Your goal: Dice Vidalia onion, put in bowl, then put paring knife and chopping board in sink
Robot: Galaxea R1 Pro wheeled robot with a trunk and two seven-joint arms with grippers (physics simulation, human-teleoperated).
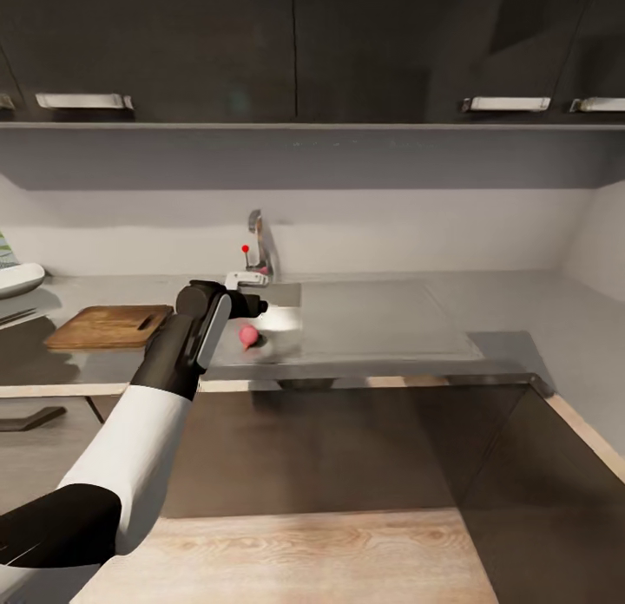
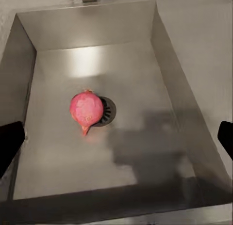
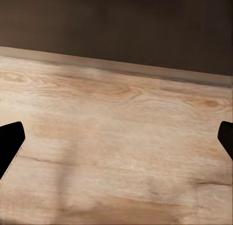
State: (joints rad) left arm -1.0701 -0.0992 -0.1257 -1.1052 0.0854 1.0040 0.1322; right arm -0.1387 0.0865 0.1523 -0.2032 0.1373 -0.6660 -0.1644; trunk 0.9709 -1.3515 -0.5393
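The pinkish-red Vidalia onion (image 1: 249, 335) (image 2: 86, 108) lies on the bottom of the grey steel sink (image 1: 373, 318) (image 2: 97, 26), against the round drain (image 2: 108, 111). My left gripper (image 1: 250, 307) (image 2: 116, 142) hangs open above the basin, its dark fingertips (image 2: 9, 146) spread wide and well apart from the onion. The brown chopping board (image 1: 108, 326) rests on the countertop (image 1: 538, 326) left of the sink. Part of the white bowl (image 1: 17, 279) shows at the far left edge. In the right wrist view my right gripper (image 3: 116, 142) is open over wooden floor. The paring knife is not clearly seen.
The chrome tap (image 1: 257, 252) with its red knob (image 1: 246, 249) stands behind the basin. Dark wall cabinets (image 1: 295, 49) hang above. Dark base cabinets (image 1: 347, 439) and light wooden floor (image 1: 304, 552) lie below the counter's front edge.
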